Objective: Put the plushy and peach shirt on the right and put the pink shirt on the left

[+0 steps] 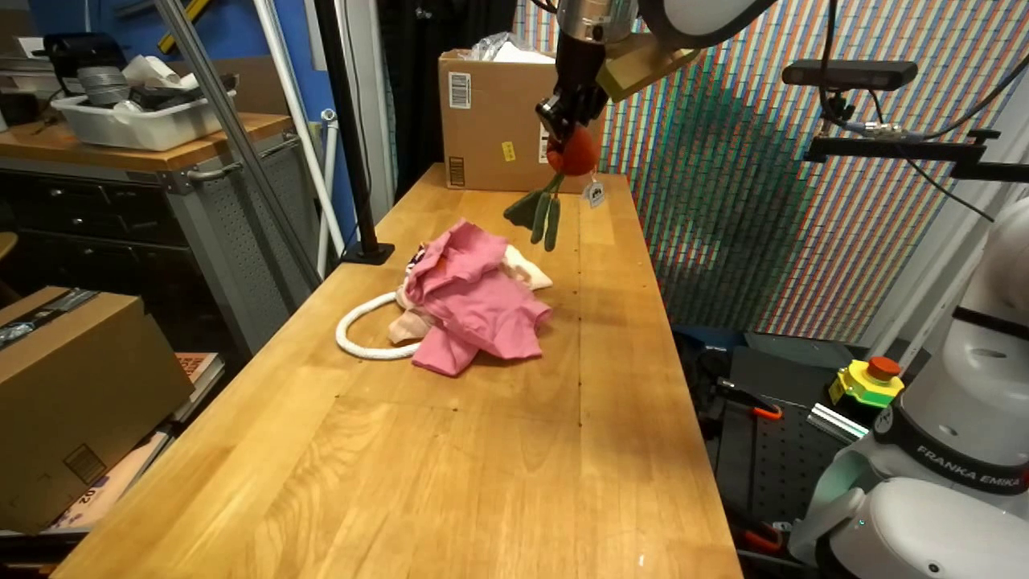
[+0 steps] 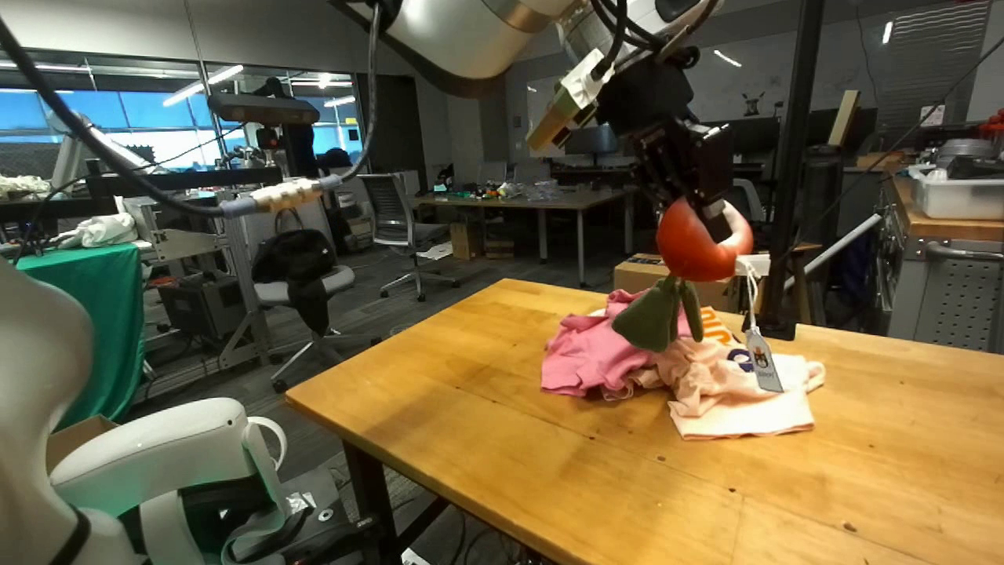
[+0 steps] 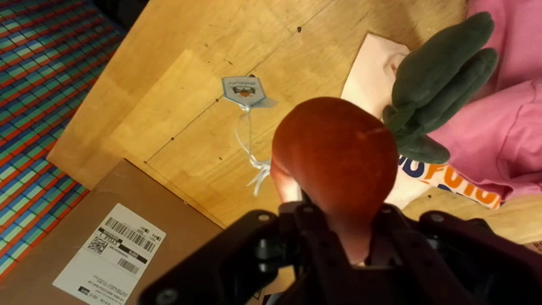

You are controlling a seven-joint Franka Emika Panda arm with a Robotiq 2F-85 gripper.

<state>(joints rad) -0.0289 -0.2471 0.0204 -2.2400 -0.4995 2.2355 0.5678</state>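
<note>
The plushy is red with dark green leaves and a hanging paper tag. It shows in both exterior views [image 1: 575, 153] [image 2: 694, 247] and in the wrist view [image 3: 336, 148]. My gripper [image 3: 338, 216] is shut on its red body and holds it above the table, leaves down. The pink shirt [image 1: 482, 310] lies crumpled on the table, also in an exterior view [image 2: 584, 357] and the wrist view [image 3: 508, 135]. The peach shirt [image 2: 745, 412] with orange and navy print lies partly under the pink one; a part shows in the wrist view [image 3: 368, 76]. The plushy hangs above and beside the shirts.
A white rope loop [image 1: 344, 330] lies on the wooden table [image 1: 482, 482] beside the shirts. A cardboard box [image 1: 498, 112] stands at the table's end, also in the wrist view [image 3: 182, 237]. A black pole [image 1: 354, 161] rises at the table's edge.
</note>
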